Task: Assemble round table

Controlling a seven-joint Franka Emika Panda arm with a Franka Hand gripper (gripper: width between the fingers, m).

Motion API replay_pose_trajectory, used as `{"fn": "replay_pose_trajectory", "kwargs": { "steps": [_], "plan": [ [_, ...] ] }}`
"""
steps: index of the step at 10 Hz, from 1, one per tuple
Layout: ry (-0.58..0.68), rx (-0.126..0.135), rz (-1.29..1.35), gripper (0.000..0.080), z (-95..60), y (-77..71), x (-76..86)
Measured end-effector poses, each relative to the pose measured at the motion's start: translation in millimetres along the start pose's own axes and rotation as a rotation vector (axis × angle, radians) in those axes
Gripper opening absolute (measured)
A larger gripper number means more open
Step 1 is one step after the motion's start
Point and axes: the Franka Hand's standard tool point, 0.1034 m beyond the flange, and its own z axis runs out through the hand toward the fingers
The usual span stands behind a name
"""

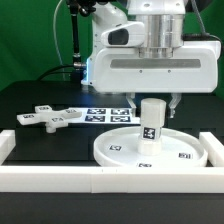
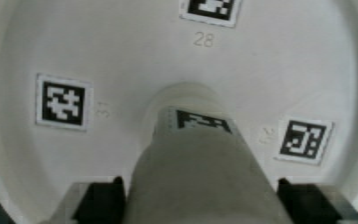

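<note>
The white border wall (image 1: 100, 182) runs along the table's near edge, in front of and below the gripper (image 1: 151, 104). Straight beneath the gripper lies the large rimmed round disc (image 1: 190, 143), flat, with its tags facing up. The flat cross-shaped piece (image 1: 48, 119) lies well off to the gripper's side, toward the exterior view's left. The marker board (image 1: 108, 113) lies nearer, just behind the disc. The short cylindrical post (image 1: 150, 128) stands upright at the disc's centre, its top between the fingers (image 2: 101, 197). They clamp it.

White plastic parts, smooth, on a matt black table (image 1: 30, 100).
Round disc (image 1: 118, 150) shows faint sheen; post (image 1: 152, 110) and cross-shaped piece (image 1: 50, 119) look matt.
</note>
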Motion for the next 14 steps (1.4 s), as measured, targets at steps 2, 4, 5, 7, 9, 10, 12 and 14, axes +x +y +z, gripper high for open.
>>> {"fn": "replay_pose_trajectory", "kwargs": {
  "steps": [2,4,5,7,9,10,12,14],
  "plan": [
    [-0.009,0.024,0.243,0.0409,0.4,0.2,-1.5],
    [-0.011,0.030,0.324,0.0409,0.3,0.2,-1.3],
    [-0.014,0.034,0.404,0.0409,0.3,-0.1,-1.3],
    [-0.018,0.048,0.551,0.0409,0.5,-0.2,-1.3],
    [-0.012,0.099,0.801,0.0409,0.1,0.9,-2.5],
    [-0.030,0.118,0.936,0.0409,0.0,0.4,-2.6],
    [-0.073,0.140,1.133,0.0409,0.3,0.2,-4.3],
    [-0.089,0.152,1.241,0.0409,0.3,0.2,-4.2]
  ]
}}
